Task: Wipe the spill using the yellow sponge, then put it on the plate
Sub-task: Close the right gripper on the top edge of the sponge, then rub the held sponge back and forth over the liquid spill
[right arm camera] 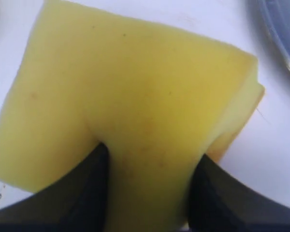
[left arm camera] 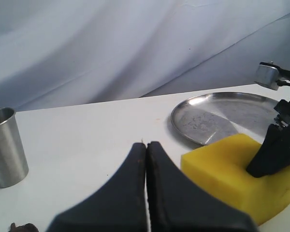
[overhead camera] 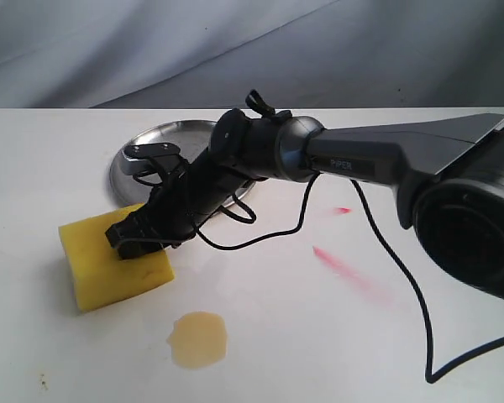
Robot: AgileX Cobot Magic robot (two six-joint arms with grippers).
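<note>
The yellow sponge (overhead camera: 109,270) lies on the white table at the left, just in front of the steel plate (overhead camera: 120,172). My right gripper (overhead camera: 131,238) reaches across and is shut on the sponge (right arm camera: 135,87), its two black fingers squeezing the foam between them. The amber spill (overhead camera: 198,338) is a small puddle on the table, a short way from the sponge's near corner. My left gripper (left arm camera: 146,145) is shut with nothing in it, high over the table. It looks toward the plate (left arm camera: 232,113). It is out of the exterior view.
Two pink-red streaks (overhead camera: 344,264) mark the table under the right arm. A steel cup (left arm camera: 7,145) stands apart from the sponge in the left wrist view. A black cable (overhead camera: 412,294) loops over the table at the right. A grey cloth backdrop hangs behind the table.
</note>
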